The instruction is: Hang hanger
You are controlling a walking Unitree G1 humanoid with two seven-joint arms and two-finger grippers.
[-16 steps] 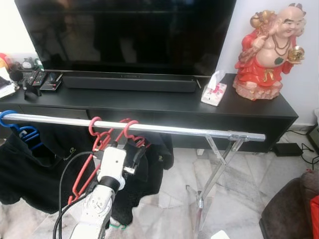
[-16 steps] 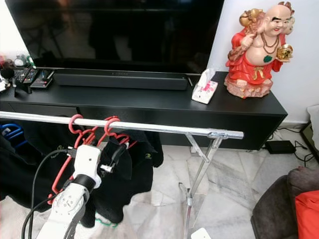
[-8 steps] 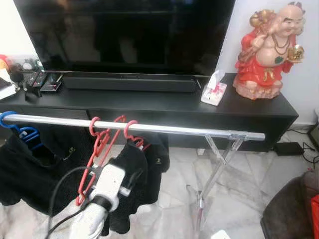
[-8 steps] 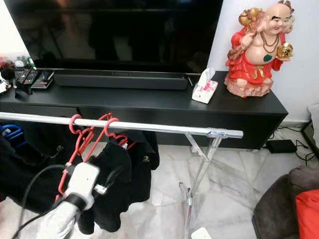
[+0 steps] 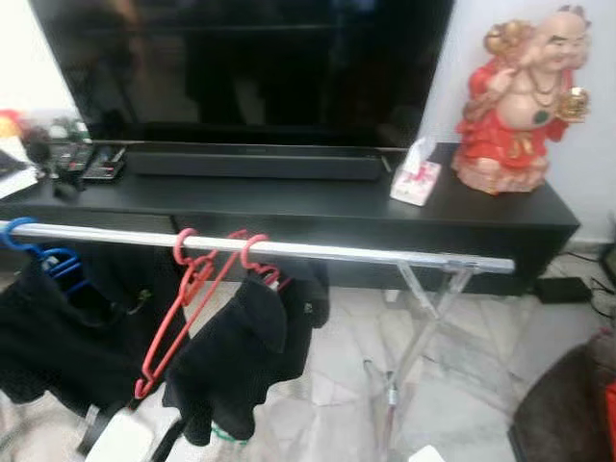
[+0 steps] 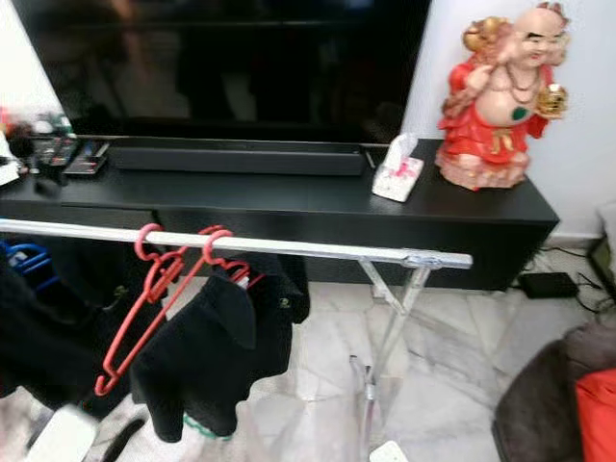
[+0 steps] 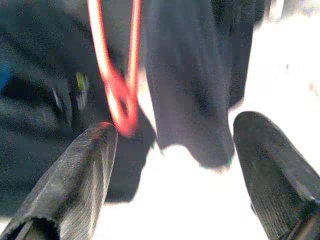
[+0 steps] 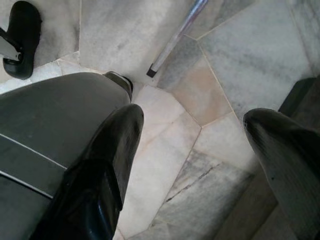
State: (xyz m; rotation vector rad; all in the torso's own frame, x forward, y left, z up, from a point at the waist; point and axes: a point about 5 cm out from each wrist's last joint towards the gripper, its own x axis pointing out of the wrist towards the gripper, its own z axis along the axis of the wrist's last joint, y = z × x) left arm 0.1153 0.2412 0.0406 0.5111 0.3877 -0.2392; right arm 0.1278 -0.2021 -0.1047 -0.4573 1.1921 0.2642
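A silver rail [image 5: 337,253] crosses in front of me. Two red hangers hook over it side by side: an empty one [image 5: 178,318] and one [image 5: 252,258] carrying a black garment [image 5: 245,351]. My left gripper [image 7: 170,165] is open and holds nothing. It sits low, below the hangers, and looks forward and slightly down at the empty hanger's bottom corner [image 7: 122,107] and the garment's hem [image 7: 200,100]. Its white wrist [image 5: 120,441] shows at the bottom left of the eye views. My right gripper [image 8: 195,150] hangs open over the marble floor.
A blue hanger [image 5: 38,258] with dark clothes [image 5: 58,337] hangs at the rail's left end. The rack's slanted leg [image 5: 419,332] stands to the right. Behind are a black TV stand [image 5: 318,202], a tissue box [image 5: 416,178] and a red statue [image 5: 520,101]. A dark sofa corner [image 5: 568,404] is at right.
My left arm has dropped down and back from the garment hanger, which stays hooked on the rail. The garment now hangs free.
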